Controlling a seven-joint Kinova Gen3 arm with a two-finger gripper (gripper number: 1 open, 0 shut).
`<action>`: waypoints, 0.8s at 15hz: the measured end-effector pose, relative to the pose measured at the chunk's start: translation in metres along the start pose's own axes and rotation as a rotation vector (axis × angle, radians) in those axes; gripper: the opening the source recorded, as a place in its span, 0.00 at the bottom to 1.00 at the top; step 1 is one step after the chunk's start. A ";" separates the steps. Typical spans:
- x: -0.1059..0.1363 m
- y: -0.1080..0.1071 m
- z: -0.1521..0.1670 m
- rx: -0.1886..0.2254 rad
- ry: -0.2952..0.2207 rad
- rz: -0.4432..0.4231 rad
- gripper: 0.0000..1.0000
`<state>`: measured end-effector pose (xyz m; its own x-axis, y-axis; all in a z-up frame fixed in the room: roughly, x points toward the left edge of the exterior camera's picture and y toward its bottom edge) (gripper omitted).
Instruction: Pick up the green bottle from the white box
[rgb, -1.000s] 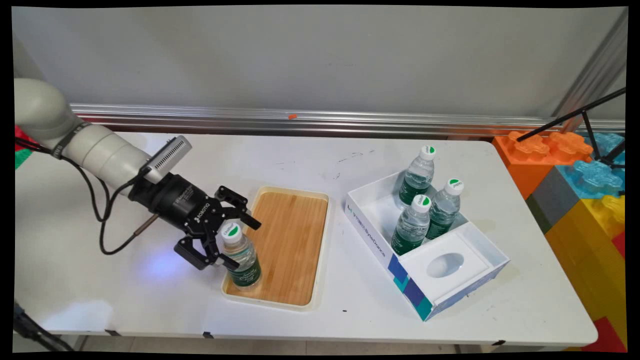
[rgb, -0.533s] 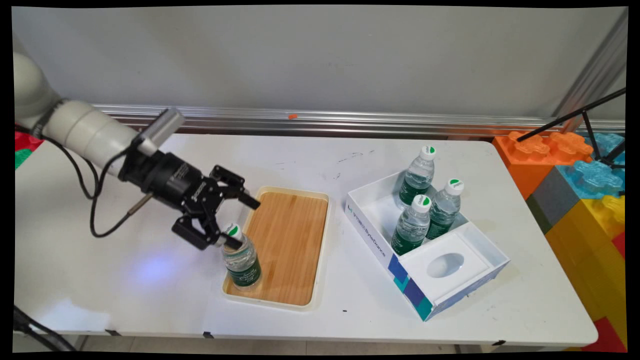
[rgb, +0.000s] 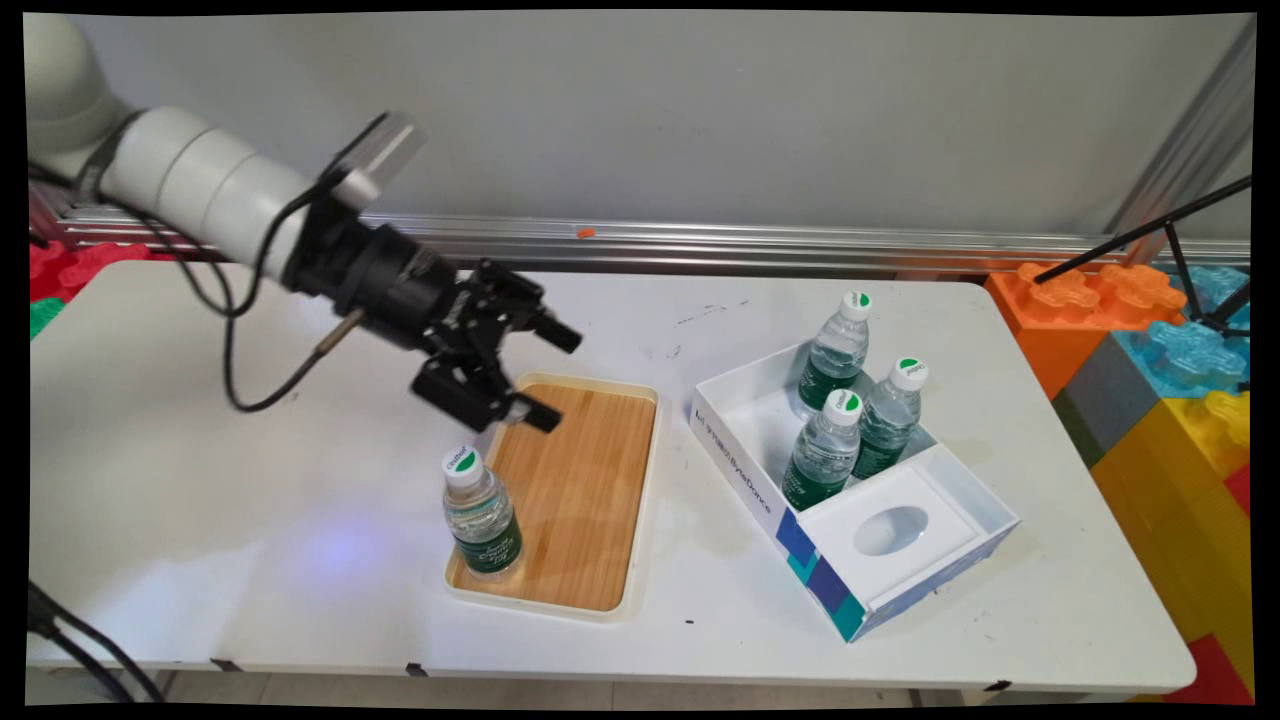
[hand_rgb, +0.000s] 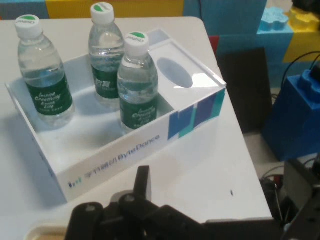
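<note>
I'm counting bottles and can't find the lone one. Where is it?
In the main view, the lone bottle stands upright in the near left corner of the wooden tray, left of the white box, with the open claw raised above and clear.

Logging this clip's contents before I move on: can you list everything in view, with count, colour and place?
tray: one, cream rim with wooden floor, table's middle.
bottle on tray: one, clear with green label and white cap, upright at the tray's near left corner.
box: one, white with blue and teal patches, right of the tray, open-topped.
bottles in box: three, clear with green labels, upright in the box's far compartment.
blocks: several large ones, orange, blue, yellow, grey, off the table's right end.
table: one, white.
rail: one, silver, along the wall.
gripper: one, black, in the air over the tray's far left corner, jaws open, holding nothing.
</note>
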<state>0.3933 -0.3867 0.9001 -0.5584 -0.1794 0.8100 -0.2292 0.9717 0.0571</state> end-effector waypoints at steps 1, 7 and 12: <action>0.010 -0.004 0.007 -0.002 -0.013 -0.002 1.00; 0.051 -0.038 0.055 -0.031 -0.063 0.023 1.00; 0.061 -0.067 0.103 -0.070 -0.065 0.009 1.00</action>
<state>0.2921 -0.4787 0.8854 -0.6110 -0.1779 0.7714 -0.1693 0.9812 0.0922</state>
